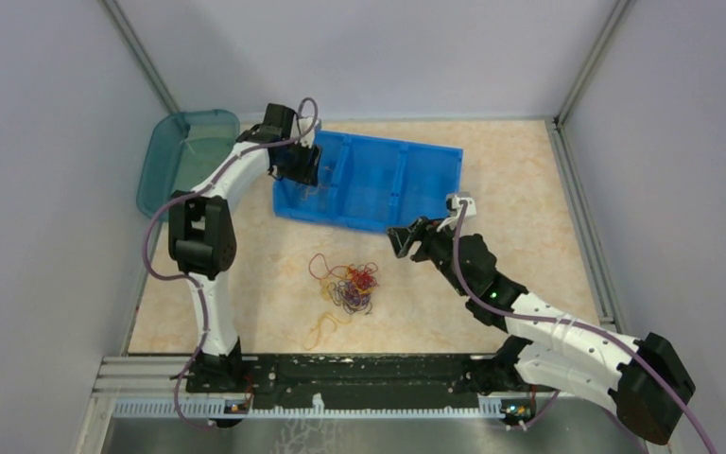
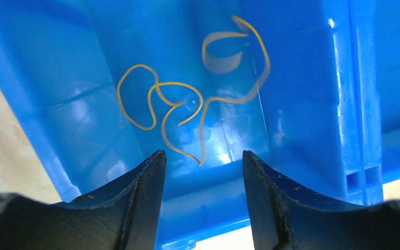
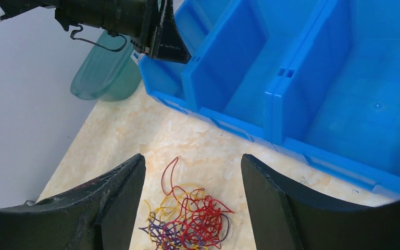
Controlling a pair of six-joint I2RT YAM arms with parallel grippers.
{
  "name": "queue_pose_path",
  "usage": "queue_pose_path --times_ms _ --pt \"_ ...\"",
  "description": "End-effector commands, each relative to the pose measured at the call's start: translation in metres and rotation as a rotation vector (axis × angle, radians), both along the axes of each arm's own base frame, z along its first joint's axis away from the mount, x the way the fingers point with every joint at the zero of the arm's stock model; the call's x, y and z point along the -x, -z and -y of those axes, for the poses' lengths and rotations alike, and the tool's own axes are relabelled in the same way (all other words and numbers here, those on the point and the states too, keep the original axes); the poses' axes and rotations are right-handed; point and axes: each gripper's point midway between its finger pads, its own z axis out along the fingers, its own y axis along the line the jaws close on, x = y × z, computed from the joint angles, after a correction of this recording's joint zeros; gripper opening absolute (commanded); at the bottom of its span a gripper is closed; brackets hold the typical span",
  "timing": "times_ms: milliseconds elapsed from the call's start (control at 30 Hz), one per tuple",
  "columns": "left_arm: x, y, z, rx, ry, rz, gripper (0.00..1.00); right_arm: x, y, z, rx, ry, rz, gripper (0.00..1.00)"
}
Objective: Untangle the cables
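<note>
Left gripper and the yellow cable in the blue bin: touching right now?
Apart. In the left wrist view the left gripper is open, and bare blue bin floor shows between each finger and the yellow cable.

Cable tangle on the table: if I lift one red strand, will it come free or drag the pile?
Probably drags neighbours: red loops in the tangle weave through purple and yellow ones. Strands look thin and curly, so likely floppy and light. The yellow cable in the blue bin lies curled, hinting at spring.
</note>
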Motion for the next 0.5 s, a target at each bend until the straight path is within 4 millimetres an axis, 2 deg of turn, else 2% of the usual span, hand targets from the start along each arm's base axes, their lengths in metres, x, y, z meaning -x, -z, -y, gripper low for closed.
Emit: queue_pose_path --times_ms 0,167,267,367,467 --pt "0.007 -0.029 0.008 0.062 0.017 0.000 0.66 0.000 -0.016 -0.002 -0.046 -0.013 0.030 0.69" --pt "0.013 -0.078 0.031 0.183 0.100 0.032 0.74 0.002 -0.018 -0.004 -0.043 -0.026 0.036 0.69" --pt "0.034 -0.104 0.042 0.248 0.193 0.032 0.87 0.004 -0.022 -0.012 -0.018 -0.080 0.066 0.69" --pt "0.068 -0.126 0.049 0.288 0.346 0.052 0.95 0.012 -0.022 -0.037 0.052 -0.230 0.098 0.72" --pt "0.120 -0.127 0.047 0.296 0.529 0.084 0.99 0.025 -0.010 -0.064 0.144 -0.410 0.093 0.77"
